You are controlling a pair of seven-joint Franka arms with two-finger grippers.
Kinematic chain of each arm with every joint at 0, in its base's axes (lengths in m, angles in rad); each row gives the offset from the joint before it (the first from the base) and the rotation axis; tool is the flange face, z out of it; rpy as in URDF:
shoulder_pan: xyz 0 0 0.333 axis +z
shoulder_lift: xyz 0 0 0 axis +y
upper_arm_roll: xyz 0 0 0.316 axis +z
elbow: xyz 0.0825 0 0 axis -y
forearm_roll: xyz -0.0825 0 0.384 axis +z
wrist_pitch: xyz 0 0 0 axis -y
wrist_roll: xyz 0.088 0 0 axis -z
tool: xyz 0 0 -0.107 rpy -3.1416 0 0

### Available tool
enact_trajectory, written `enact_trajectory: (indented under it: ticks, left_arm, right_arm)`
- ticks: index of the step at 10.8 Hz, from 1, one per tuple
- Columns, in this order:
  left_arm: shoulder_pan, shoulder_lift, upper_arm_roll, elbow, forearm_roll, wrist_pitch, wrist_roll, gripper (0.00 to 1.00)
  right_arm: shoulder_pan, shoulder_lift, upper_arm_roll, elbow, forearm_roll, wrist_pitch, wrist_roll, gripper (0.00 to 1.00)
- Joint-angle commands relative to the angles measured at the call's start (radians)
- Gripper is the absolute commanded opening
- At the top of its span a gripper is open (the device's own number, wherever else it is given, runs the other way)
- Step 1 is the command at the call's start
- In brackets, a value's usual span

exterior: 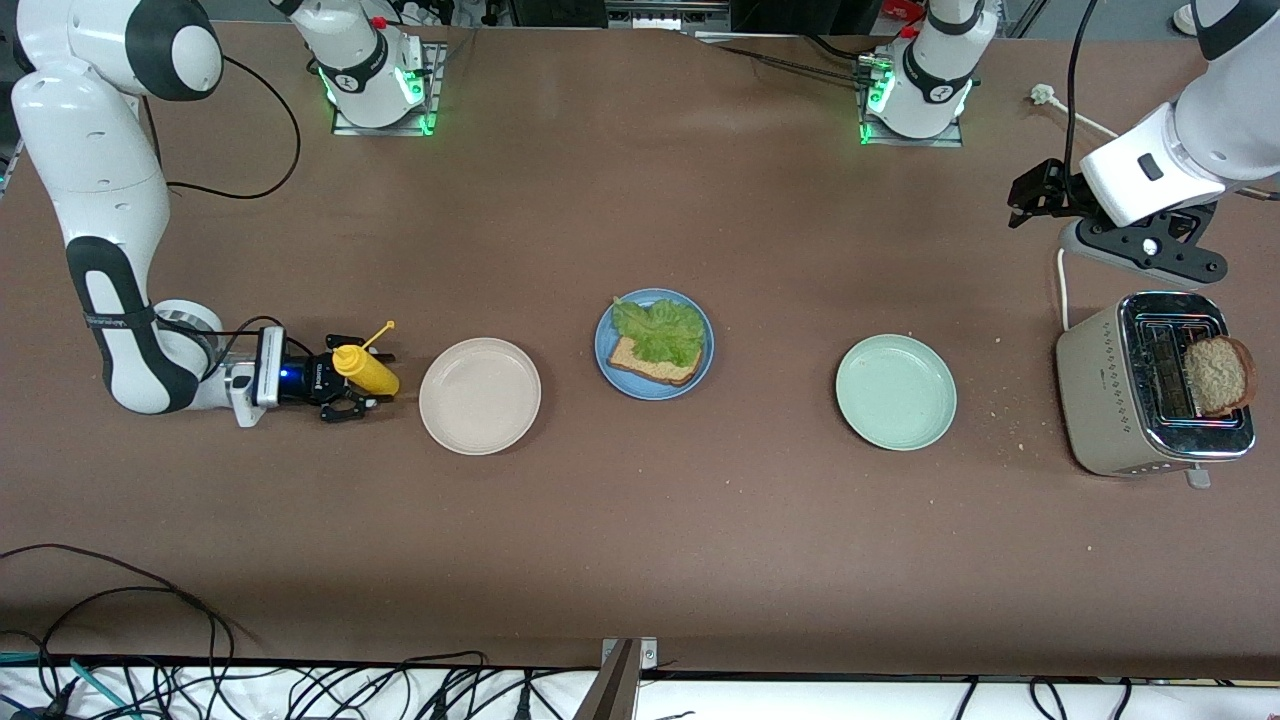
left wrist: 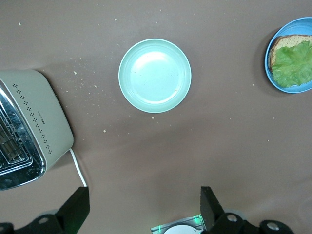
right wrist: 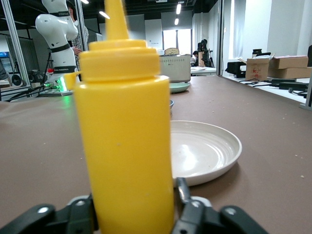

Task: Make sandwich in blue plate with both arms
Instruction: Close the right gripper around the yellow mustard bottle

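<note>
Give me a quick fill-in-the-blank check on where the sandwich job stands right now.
1. On the blue plate a lettuce leaf lies on one slice of ____.
2. The right gripper has its fingers around a yellow ____ bottle beside the beige plate.
3. A second bread slice sticks out of the ____.
4. The left gripper hangs open above the table; the plate under its wrist camera is pale ____.

Missing words: bread; squeeze; toaster; green
</note>
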Motion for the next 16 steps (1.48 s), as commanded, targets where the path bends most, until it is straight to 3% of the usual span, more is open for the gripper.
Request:
enact_trajectory:
  ticks: [1,3,9,16]
  left_arm:
    - [0.004,0.012,-0.003,0.030,-0.008,-0.017,0.007,1.00]
    - [0.004,0.012,-0.003,0.030,-0.008,-0.017,0.007,1.00]
    - [0.004,0.012,-0.003,0.030,-0.009,-0.017,0.005,1.00]
    - [0.003,0.012,-0.003,0.030,-0.008,-0.017,0.005,1.00]
  right_arm:
    - [0.007,-0.005,0.003,0.016,0.016,0.021,0.025,0.00]
    - [0.021,-0.061,0.002,0.016,-0.012,0.061,0.083,0.00]
    - [0.093,-0.259,-0.001,0.005,-0.236,0.139,0.523,0.00]
    - [0.358,-0.459,-0.067,0.005,-0.535,0.217,1.178,0.00]
